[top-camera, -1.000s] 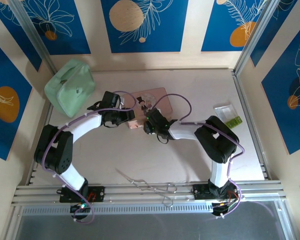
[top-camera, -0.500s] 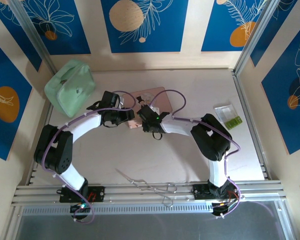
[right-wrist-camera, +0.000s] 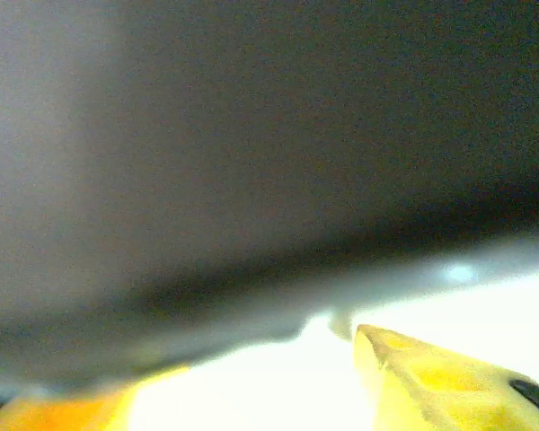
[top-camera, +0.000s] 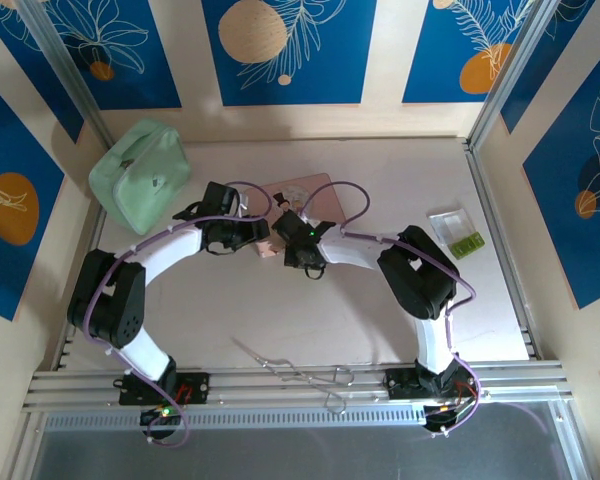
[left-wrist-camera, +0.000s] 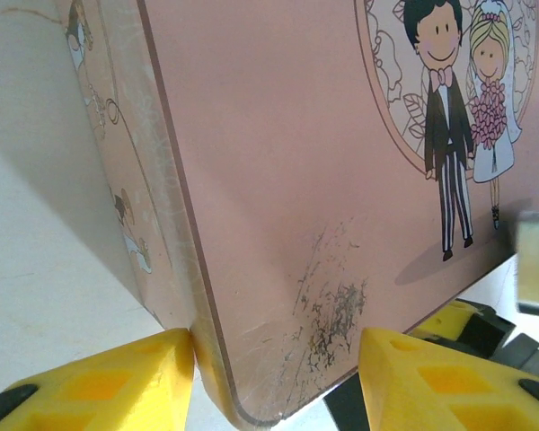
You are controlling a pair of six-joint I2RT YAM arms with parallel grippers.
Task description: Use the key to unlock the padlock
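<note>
Fingers (left-wrist-camera: 117, 382) of the left hand (left-wrist-camera: 278, 355) stood on either side of one rounded corner of the pink picture box (left-wrist-camera: 278, 162). Both yellow tips met the box, so the hand was pinching that corner. Just above the tips the lid carried a patch of dark scuff marks (left-wrist-camera: 332, 305). Farther up it showed a cartoon bride and groom (left-wrist-camera: 458, 117) inside an ornate ring. Pale desk (left-wrist-camera: 45, 269) lay beside the box's decorated side wall.

The right hand (right-wrist-camera: 256, 359) had its two yellow fingers (right-wrist-camera: 431, 377) spread, with bright blur and nothing recognisable between them. A dark, unfocused shape hung close above. From overhead this hand sat just right of the left one, both meeting at the near left corner of the box.

Padlock and key were too small to pick out with certainty. Their place could not be told beyond that crowded corner.

Farther out, a mint-green pouch (top-camera: 140, 172) rested at the far left of the desk. A small clear tray (top-camera: 454, 230) lay to the right. Wire-like forceps (top-camera: 300, 372) lay near the front rail, between the two arm bases.
</note>
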